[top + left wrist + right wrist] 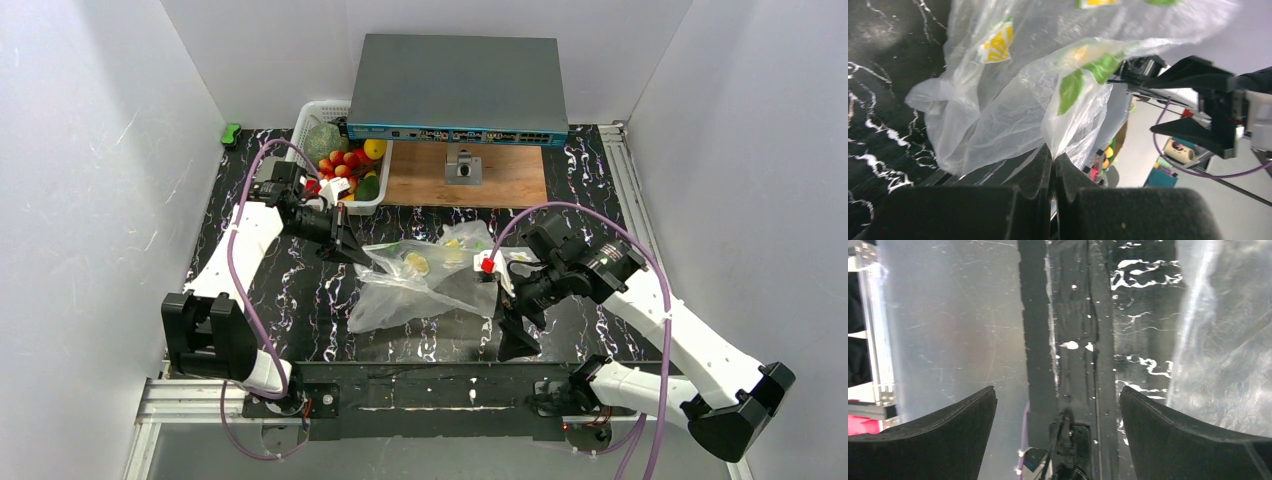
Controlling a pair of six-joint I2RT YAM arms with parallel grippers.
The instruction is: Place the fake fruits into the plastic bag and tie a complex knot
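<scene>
**Left gripper** [1053,161]: I am pressing the jaws flat together with no gap showing. A fold of the plastic bag [1013,100] is running down into the seam, so I am pinching the film. The pads are hiding how much of it is caught.

**Right gripper** [1057,392]: I am holding the jaws spread wide with nothing between them, only the table [1133,315] showing through the gap. Clear film is filling the three o'clock side of this wrist view and seems just beside that finger. I cannot tell whether they are touching.

**Bag:** In the top view it is lying crumpled at the middle of the table. My left gripper is at its ten o'clock corner and my right gripper at about four o'clock. Yellow and green patches are showing through the film and reading as flat print. I cannot make out whether any fruit is inside.

**The fake fruits** [347,165]: They are sitting in the white basket [308,118] at eleven o'clock from the bag, apart from it. My left wrist is covering part of the heap from the near side, and the grey box [455,85] is overhanging the basket's far right corner.
</scene>
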